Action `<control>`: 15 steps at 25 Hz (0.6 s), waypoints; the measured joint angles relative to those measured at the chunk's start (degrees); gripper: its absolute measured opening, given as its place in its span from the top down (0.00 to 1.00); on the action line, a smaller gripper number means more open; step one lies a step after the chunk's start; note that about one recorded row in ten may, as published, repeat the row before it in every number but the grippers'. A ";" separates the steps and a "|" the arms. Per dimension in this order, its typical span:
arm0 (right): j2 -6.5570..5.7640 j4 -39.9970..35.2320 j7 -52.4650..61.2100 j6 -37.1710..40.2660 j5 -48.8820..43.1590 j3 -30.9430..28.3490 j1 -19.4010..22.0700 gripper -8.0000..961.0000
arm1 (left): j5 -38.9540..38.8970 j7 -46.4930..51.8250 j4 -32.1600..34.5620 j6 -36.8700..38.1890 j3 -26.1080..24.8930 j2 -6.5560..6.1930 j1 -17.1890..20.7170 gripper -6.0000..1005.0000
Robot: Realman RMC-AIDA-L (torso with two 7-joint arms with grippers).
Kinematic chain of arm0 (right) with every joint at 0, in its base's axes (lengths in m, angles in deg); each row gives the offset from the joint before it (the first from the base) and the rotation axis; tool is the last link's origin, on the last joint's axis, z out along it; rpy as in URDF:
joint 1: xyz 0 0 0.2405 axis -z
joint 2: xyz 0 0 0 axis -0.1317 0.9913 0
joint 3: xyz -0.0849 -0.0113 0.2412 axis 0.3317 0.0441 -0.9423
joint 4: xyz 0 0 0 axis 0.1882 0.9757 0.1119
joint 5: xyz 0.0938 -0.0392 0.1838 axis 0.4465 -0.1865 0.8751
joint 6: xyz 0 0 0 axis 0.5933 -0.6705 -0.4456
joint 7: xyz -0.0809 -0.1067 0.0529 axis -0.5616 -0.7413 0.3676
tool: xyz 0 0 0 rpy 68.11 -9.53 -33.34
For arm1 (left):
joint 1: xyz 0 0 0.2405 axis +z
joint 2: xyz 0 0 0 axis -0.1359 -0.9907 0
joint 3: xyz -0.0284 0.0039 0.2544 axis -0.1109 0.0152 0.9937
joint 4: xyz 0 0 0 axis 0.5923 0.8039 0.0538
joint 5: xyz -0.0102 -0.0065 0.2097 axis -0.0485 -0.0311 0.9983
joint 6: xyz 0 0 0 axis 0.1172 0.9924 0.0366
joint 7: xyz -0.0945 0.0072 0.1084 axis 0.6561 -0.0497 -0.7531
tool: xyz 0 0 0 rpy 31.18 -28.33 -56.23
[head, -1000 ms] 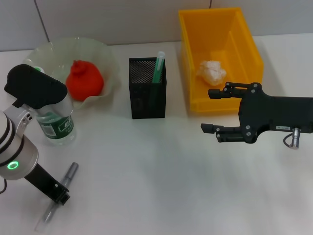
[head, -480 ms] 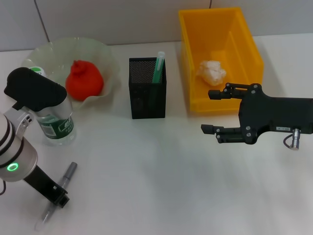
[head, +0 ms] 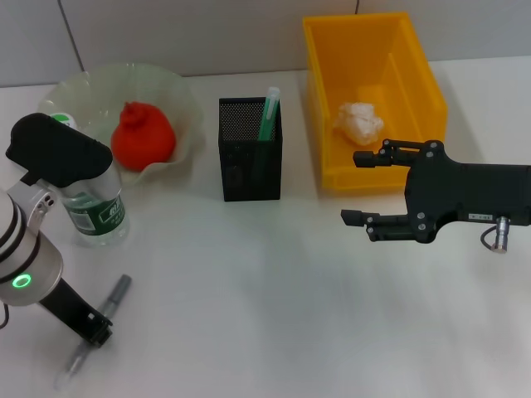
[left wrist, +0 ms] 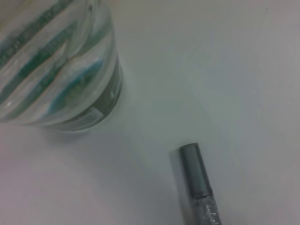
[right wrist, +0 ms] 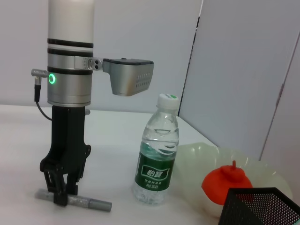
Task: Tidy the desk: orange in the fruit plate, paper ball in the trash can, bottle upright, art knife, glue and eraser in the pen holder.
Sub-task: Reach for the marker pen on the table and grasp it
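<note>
My left gripper [right wrist: 61, 193] low at near-left desk [head: 274, 282], fingers closed around slim grey-and-clear art knife [right wrist: 74, 200] lying flat — smooth ribbed clear bottle [head: 95, 207] upright just beyond. Right gripper [head: 358, 187] hovers open, empty, near glossy yellow trash can [head: 415, 58] holding crumpled paper ball [head: 358, 120].

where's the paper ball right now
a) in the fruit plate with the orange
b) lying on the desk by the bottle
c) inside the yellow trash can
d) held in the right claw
c: the head view shows the paper ball lying on the floor of the yellow trash can, while the right claw hangs open and empty over the desk just in front of the can.
</note>
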 joint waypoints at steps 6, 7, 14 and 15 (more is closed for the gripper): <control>0.00 -0.05 0.00 0.00 0.00 0.01 -0.07 0.21 | 0.07 0.05 -0.62 0.00 0.04 0.00 -0.34 0.68; 0.00 -0.06 0.00 -0.01 0.00 0.00 -0.07 0.21 | 0.07 0.05 -0.62 0.00 0.06 0.00 -0.38 0.70; 0.00 -0.27 0.00 -0.01 0.00 0.01 -0.07 0.21 | 0.07 0.09 -0.29 -0.11 -0.07 0.00 -0.63 0.81; 0.00 -0.27 0.00 -0.02 0.00 0.00 -0.06 0.21 | 0.05 0.09 -0.05 -0.16 -0.02 0.00 -0.66 0.81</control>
